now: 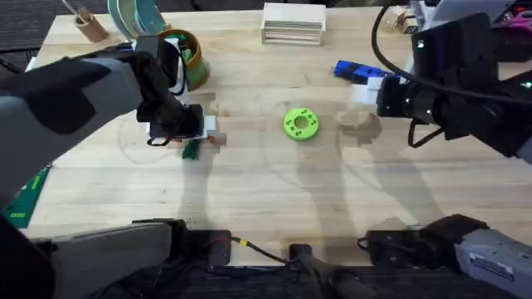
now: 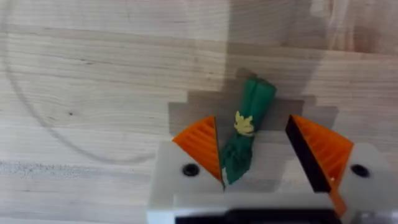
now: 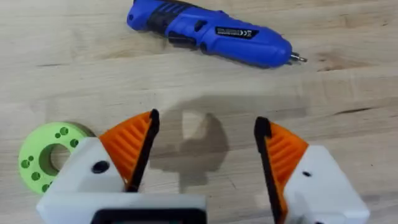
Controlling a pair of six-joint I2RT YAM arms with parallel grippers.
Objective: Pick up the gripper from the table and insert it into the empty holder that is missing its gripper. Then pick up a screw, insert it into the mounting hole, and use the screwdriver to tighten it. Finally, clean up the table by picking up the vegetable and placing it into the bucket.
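Wooden table (image 1: 274,183), left pincer (image 2: 255,163) apart around vegetable (image 2: 247,134), right pincer (image 3: 202,155) apart near screwdriver (image 3: 208,32)

Vegetable (image 2: 247,127) betw. the left gripper's (image 2: 267,155) jaws was dark green w/ a pale yellow leaf mark. Both grippers had 2 white mounts w/ orange ribbed pads (image 2: 200,144). Beyond the right gripper's (image 3: 205,152) jaws, the screwdriver (image 3: 208,31) was bright blue w/ black label; disc (image 3: 45,155) beside them lime green. Bucket (image 1: 193,58) had orange-yellow rim.
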